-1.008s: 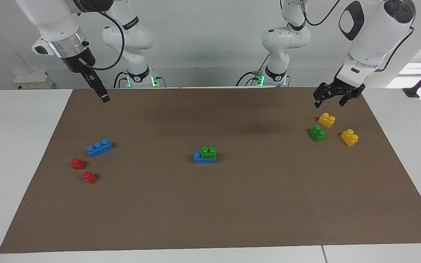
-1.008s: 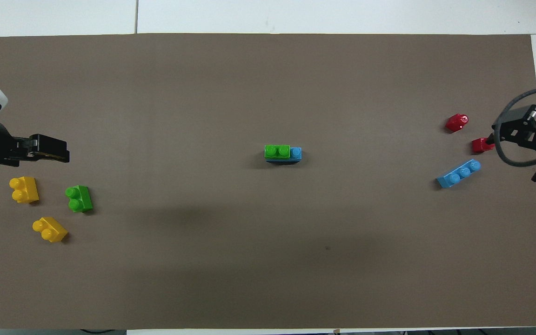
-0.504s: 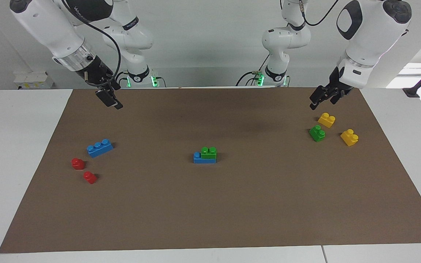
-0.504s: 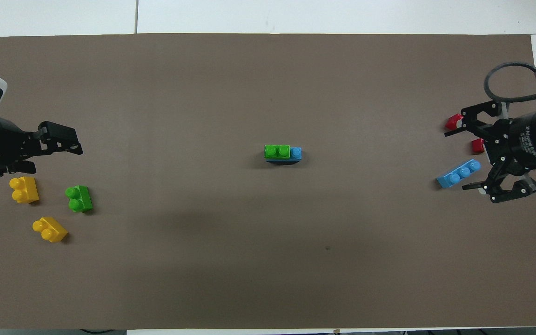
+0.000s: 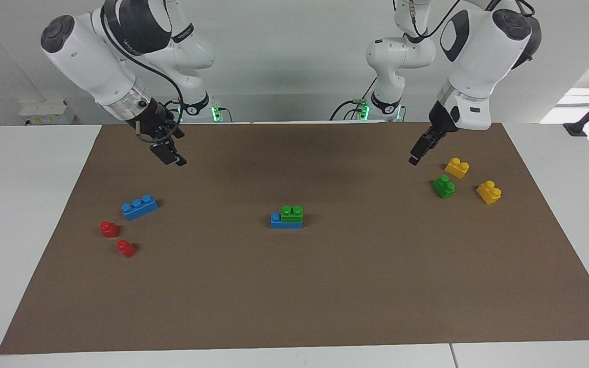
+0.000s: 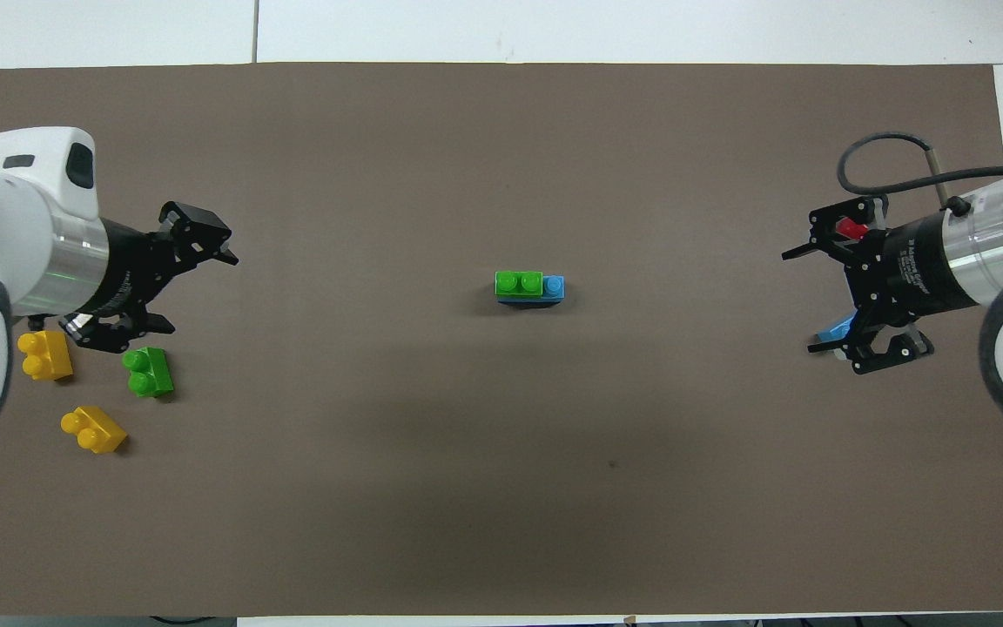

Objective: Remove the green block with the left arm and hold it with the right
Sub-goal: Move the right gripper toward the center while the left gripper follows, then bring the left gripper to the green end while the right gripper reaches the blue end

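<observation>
Green block sits stacked on blue brick at middle of desk. Left pincer released, empty, raised over mat beside loose green brick and yellow bricks. Right pincer released, empty, raised above spare blue brick and red pieces.

We are in a robotics lab, set up for testing. Two white robot arms stand bolted at the edge of a white table, with cables and green status lights at their bases. A plain brown mat covers the work area, and only a few coloured toy bricks lie on it. The bare white wall and a power strip complete the picture.
</observation>
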Tool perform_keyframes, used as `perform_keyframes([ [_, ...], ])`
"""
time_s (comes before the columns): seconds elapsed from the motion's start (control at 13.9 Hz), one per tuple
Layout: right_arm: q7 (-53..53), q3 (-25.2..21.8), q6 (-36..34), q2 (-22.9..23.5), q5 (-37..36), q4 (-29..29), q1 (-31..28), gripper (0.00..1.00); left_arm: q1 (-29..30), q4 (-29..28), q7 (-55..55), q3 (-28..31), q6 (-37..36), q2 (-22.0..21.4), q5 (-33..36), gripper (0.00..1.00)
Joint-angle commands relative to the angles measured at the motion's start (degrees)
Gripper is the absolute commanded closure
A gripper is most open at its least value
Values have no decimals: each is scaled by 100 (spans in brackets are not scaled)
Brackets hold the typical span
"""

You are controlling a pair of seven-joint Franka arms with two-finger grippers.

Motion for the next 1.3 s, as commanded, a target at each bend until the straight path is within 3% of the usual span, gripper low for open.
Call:
perform_keyframes([
  [0.0, 749, -4, 420, 311, 204, -33, 212, 0, -439, -374, -1370, 70, 372, -236, -78, 0],
  [0.22, 929, 5, 780, 531, 204, -85, 380, 0, -888, -637, -2970, 70, 899, -333, -78, 0],
  [0.58, 972, 5, 1642, 927, 212, -244, 986, 0, -1600, -893, -4755, 70, 1313, -219, -78, 0],
  [0.94, 1104, 5, 2555, 1252, 397, -542, 1434, 0, -2277, -911, -6136, 79, 1857, 431, -69, 0],
  [1.22, 1192, 5, 2960, 1419, 695, -675, 1584, 0, -2541, -770, -6393, 79, 2253, 993, -34, 0],
])
